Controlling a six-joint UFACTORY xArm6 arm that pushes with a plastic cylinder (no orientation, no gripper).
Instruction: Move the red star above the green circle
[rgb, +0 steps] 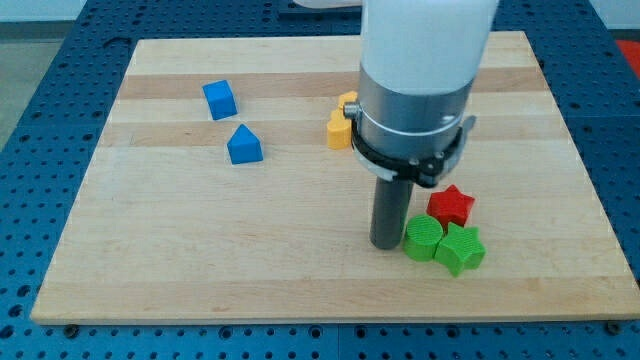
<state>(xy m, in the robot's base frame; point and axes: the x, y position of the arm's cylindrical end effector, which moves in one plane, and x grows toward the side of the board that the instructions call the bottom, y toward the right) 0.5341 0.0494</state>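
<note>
The red star (451, 206) lies on the wooden board (200, 250) at the view's lower right. The green circle (422, 239) sits just below and left of it, touching or nearly touching. A green star (460, 250) sits right of the green circle, below the red star. My tip (387, 243) is down on the board, right against the left side of the green circle and left of the red star.
A blue cube (219, 99) and a blue triangular block (244, 145) lie at the upper left. Two yellow blocks (339, 129) sit at the upper middle, partly hidden behind the arm's body (415, 90). The board's right edge is well away from the stars.
</note>
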